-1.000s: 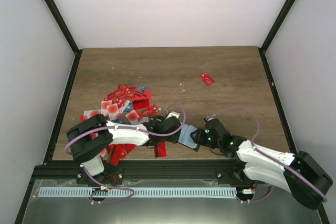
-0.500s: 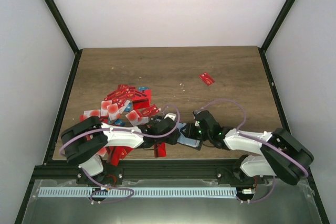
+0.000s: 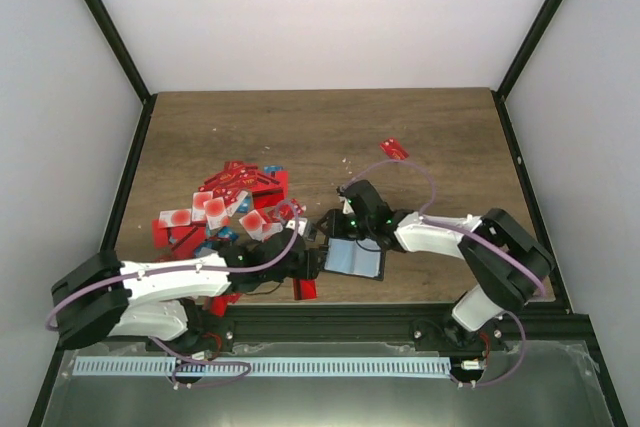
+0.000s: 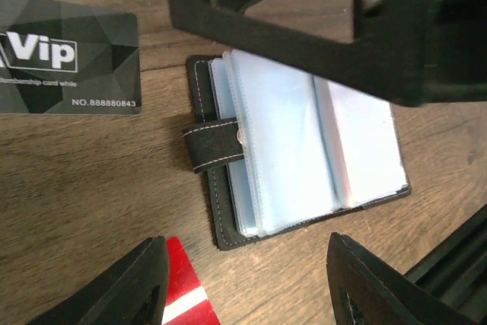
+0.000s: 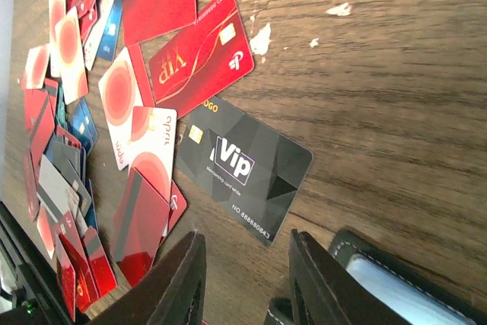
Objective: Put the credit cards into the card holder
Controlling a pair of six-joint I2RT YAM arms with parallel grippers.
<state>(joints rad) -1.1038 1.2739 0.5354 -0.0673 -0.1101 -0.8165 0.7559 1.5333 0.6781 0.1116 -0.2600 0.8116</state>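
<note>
Card-loading step, seemingly: card holder (image 3: 355, 259) spread open at near edge, right of the credit cards (image 3: 230, 202). Just left, left gripper (image 4: 247, 268), jaws wide, empty; at its far edge, right gripper (image 5: 247, 268), narrowly parted, empty. Next: fetch a card, slide into sleeve.

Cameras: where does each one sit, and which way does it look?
Top external: above and behind, looking down at the table; both arms show.
Left wrist: looks down on the card holder; left gripper below, right gripper above.
Right wrist: skims the credit cards; its fingers show.
Shared: both wrist views show the black Vip card.
</note>
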